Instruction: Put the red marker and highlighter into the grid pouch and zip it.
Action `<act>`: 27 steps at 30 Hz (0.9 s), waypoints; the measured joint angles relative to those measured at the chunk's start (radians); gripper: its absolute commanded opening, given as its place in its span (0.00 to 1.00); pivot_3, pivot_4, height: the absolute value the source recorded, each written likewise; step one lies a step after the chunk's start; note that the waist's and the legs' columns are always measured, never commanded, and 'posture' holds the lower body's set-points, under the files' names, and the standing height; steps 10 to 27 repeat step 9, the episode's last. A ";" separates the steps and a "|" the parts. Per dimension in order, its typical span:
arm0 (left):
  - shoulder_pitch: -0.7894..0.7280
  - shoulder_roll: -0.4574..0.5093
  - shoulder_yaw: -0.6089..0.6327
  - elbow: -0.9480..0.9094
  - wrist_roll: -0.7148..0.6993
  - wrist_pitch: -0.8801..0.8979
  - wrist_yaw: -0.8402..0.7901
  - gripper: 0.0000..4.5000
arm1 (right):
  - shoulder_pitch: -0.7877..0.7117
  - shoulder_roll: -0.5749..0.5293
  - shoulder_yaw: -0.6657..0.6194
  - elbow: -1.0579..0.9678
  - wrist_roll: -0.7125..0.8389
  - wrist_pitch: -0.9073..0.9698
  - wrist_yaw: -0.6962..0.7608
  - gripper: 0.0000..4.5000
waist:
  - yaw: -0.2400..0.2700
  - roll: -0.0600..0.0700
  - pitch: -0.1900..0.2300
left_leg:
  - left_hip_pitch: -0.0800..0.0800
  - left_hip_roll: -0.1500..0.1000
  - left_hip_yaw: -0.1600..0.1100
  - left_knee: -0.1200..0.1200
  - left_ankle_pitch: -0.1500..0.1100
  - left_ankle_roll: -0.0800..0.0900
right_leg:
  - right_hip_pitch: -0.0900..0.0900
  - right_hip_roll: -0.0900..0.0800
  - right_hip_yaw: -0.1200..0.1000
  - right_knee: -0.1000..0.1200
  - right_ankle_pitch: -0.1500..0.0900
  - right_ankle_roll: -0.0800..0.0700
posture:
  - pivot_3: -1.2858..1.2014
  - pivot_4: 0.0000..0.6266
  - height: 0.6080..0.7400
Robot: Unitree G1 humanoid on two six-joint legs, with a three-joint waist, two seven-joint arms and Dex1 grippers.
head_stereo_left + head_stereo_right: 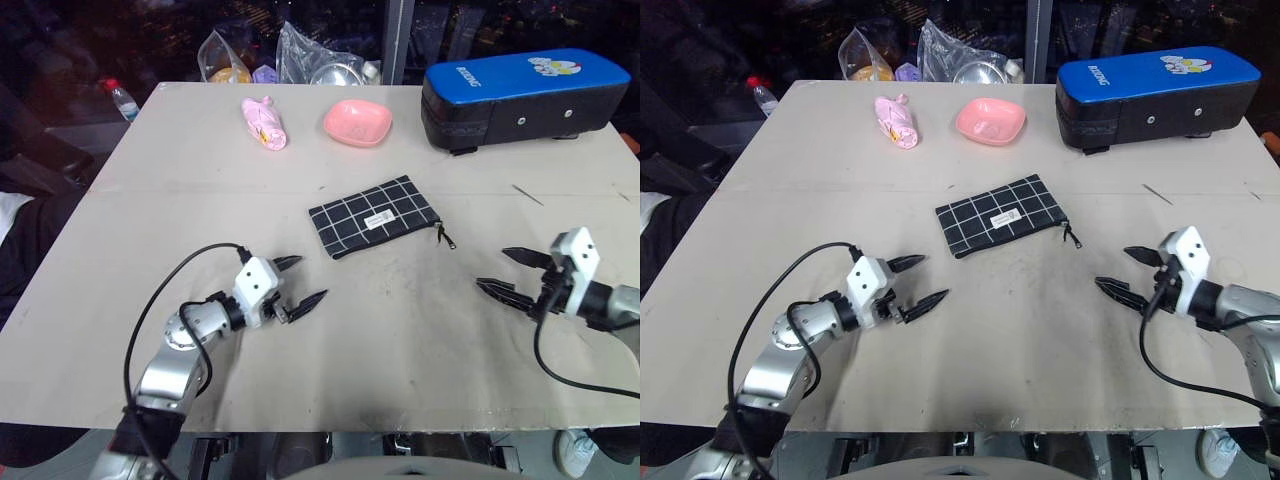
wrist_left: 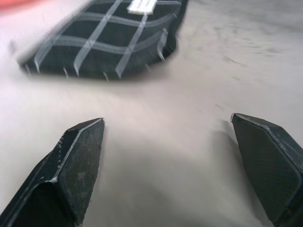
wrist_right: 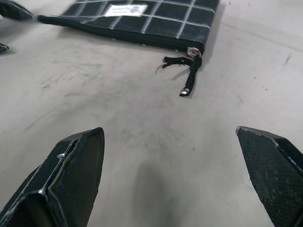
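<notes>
Grid pouch (image 1: 374, 217) flat on the table (image 1: 420, 330), zipped, pull (image 3: 188, 75) trailing off its right end. Left gripper (image 1: 298, 284) near the pouch's left corner, fingers spread, nothing between. Right gripper (image 1: 514, 273) beyond the pull, likewise spread and bare. Behind the pouch: pink bowl (image 1: 357, 122), blue-topped case (image 1: 520, 95)
</notes>
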 measured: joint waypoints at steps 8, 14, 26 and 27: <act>0.174 0.006 0.033 -0.212 -0.021 0.129 0.065 0.98 | 0.031 0.050 -0.038 0.244 -0.029 -0.271 0.120 1.00 | 0.001 0.000 0.000 | 0.001 -0.001 0.000 0.000 0.000 0.000 | 0.000 0.001 0.001 0.000 0.000 0.000 | 0.52 0.24 0.59; 0.178 0.006 0.034 -0.219 -0.012 0.129 0.074 0.98 | 0.022 0.067 -0.039 0.282 -0.023 -0.303 0.141 1.00 | 0.002 0.000 0.000 | 0.001 -0.001 0.000 0.000 0.000 0.000 | 0.001 0.002 0.001 0.000 0.000 0.000 | 0.52 0.24 0.59; 0.178 0.006 0.034 -0.219 -0.012 0.129 0.074 0.98 | 0.022 0.067 -0.039 0.282 -0.023 -0.303 0.141 1.00 | 0.002 0.000 0.000 | 0.001 -0.001 0.000 0.000 0.000 0.000 | 0.001 0.002 0.001 0.000 0.000 0.000 | 0.52 0.24 0.59; 0.178 0.006 0.034 -0.219 -0.012 0.129 0.074 0.98 | 0.022 0.067 -0.039 0.282 -0.023 -0.303 0.141 1.00 | 0.002 0.000 0.000 | 0.001 -0.001 0.000 0.000 0.000 0.000 | 0.001 0.002 0.001 0.000 0.000 0.000 | 0.52 0.24 0.59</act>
